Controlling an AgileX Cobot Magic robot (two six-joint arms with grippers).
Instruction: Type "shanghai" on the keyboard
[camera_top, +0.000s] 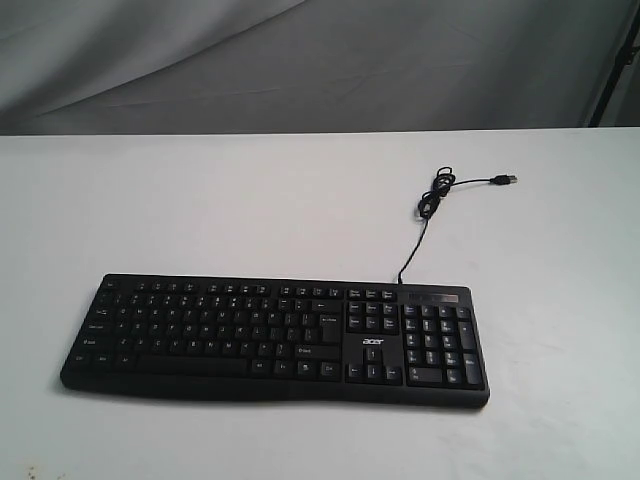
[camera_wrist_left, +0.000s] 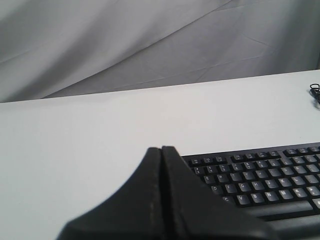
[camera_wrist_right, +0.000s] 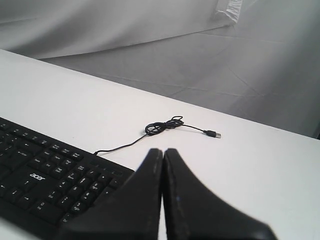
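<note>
Keyboard, long black plastic: probably stiff, light, may slide on white table; press keys, no grasp. Jaws together on left gripper and right gripper.

Cannot read key legends on the keyboard, lower centre of the exterior frame: too small. Partly covered by the left hand and cut by the frame edge in the left wrist view; same behind the right hand in the right wrist view.
</note>
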